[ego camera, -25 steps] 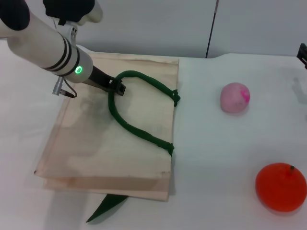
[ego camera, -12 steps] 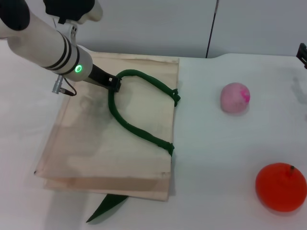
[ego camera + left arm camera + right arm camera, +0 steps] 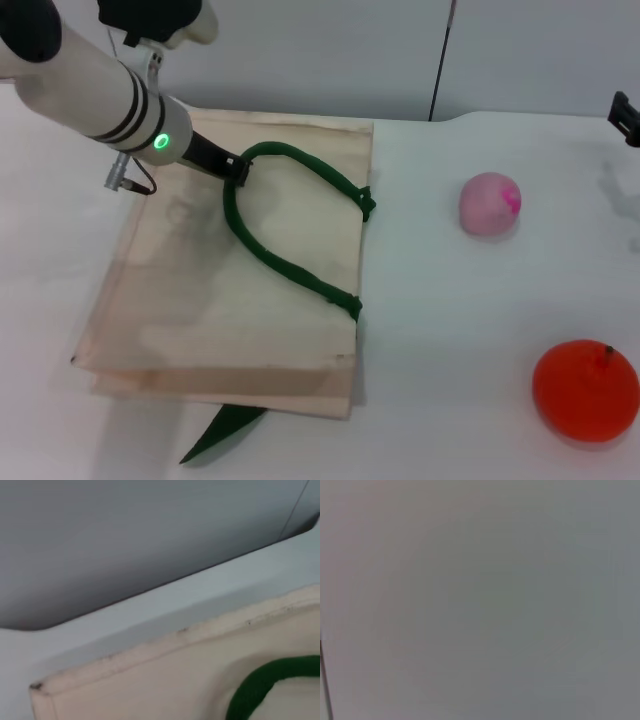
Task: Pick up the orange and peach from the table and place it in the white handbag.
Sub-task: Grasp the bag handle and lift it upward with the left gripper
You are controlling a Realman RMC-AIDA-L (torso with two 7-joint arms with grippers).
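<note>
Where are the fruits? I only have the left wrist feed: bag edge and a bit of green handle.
Observer: Both are on the table to the right of the white handbag, outside it. The peach lies farther from the robot, the orange nearer.
Operator: Left gripper?
Observer: The left gripper meets the far end of the green handle, over the flat bag.
Operator: Right arm?
Observer: Only a dark bit of the right gripper shows at the head view's right edge, beyond the peach and touching neither fruit.
</note>
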